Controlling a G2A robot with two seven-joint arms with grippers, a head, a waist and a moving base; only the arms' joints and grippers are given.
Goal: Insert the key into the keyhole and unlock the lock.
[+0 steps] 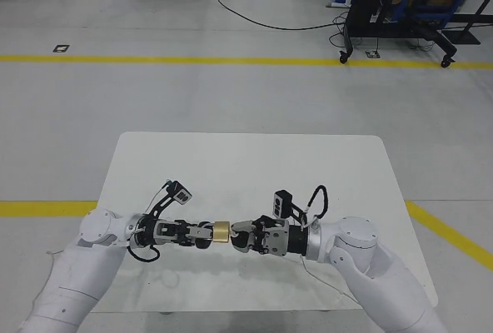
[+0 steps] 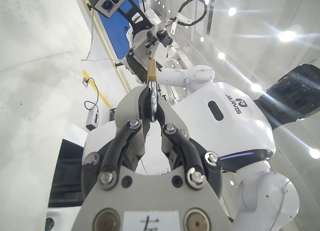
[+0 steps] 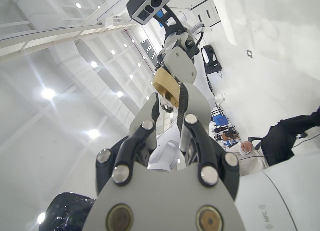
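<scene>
A brass padlock (image 1: 221,231) hangs in the air between my two grippers, above the table's front half. My left gripper (image 2: 152,96) is shut on its silver shackle (image 2: 153,103), with the brass body (image 2: 151,71) pointing away from it. A silver key (image 3: 166,105) sticks out of the lock's (image 3: 166,84) underside. My right gripper (image 3: 168,99) stands open around the key's round head, one finger on each side, with a small gap showing. In the top view the left gripper (image 1: 203,234) and the right gripper (image 1: 240,236) face each other across the lock.
The white table (image 1: 246,158) lies bare under the arms. A black wheeled stand (image 1: 396,33) is on the floor far behind, beyond a yellow floor line (image 1: 146,59).
</scene>
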